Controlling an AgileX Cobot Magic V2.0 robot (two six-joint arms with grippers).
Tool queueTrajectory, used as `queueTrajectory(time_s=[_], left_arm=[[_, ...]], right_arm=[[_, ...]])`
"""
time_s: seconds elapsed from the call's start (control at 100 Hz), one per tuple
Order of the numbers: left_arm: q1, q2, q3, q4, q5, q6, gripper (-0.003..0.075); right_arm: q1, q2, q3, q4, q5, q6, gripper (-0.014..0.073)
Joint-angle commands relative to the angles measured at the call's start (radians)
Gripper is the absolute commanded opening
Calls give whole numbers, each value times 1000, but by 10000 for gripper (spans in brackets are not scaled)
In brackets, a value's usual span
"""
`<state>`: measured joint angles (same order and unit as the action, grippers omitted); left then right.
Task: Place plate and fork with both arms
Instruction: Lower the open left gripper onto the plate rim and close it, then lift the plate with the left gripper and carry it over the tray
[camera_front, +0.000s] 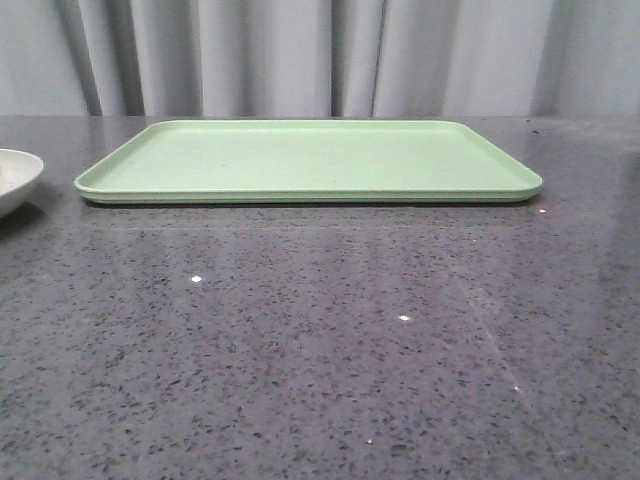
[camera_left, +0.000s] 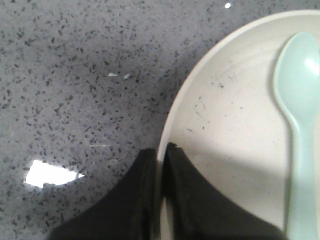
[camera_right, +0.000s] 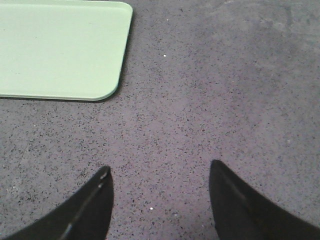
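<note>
**Operator:** Which step is in hand?

**Technician:** By judgement, the pick-up of the plate (camera_left: 235, 145). In the left wrist view, the left gripper (camera_left: 160, 155) has its jaws clenched on the plate's rim, one finger outside and one inside. The plate rests on the grey table (camera_front: 320, 350), at the far left edge of the front view, beside the green tray (camera_front: 310, 160) but apart from it. A pale blue fork (camera_left: 300, 100) lies in the dish.

**Operator:** And the right arm?

**Technician:** The right gripper (camera_right: 160, 200) hangs over bare table with its jaws partly open, holding nothing. A corner of the tray is visible beyond it.

**Operator:** Where is the fork?

**Technician:** It appears in the left wrist view. It lies on the plate.

**Operator:** What does the next move call for?

**Technician:** Probably a level lift of the plate, then a transfer toward the tray. The grip is at one edge only, so tilt is a risk; the fork could slide. The tray surface is unoccupied in the front view. The right arm need not locate the fork first.
</note>
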<state>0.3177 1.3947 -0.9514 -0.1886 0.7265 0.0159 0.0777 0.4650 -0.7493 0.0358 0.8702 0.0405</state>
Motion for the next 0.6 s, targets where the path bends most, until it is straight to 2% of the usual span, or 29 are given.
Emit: queueTrajectory(time_s=[0.0, 0.44, 0.59], left_arm=[[-2, -58, -18, -12, 6, 16, -20], [-2, -166, -83, -164, 77, 68, -20], [-2, -168, -130, -288, 106, 132, -20]], right_arm=[[-3, 15, -35, 4, -67, -6, 436], [-3, 15, -35, 4, -67, -6, 436], [-3, 15, -35, 4, -67, -6, 436]])
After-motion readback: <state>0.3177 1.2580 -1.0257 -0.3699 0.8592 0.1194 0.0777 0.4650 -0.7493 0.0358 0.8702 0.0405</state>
